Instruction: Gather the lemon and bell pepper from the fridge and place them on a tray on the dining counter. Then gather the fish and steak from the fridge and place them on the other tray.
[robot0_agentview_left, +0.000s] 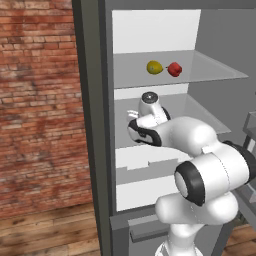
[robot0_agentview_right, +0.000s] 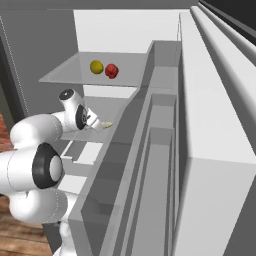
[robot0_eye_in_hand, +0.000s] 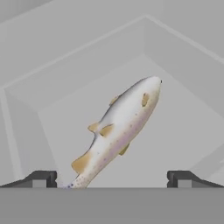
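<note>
arm (robot0_agentview_left: 200, 150): glossy white rounded shells; dark bands at joints | fingertips (robot0_eye_in_hand: 41, 178): small, dark

The light is soft and even, with faint shadows, no glare, and slightly blurry, blocky edges everywhere.

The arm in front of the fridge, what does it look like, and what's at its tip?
The arm is glossy white, built of fat rounded segments with black rings at the joints. No cables or markings show. Its gripper ends in two small dark, blocky fingers.
</note>
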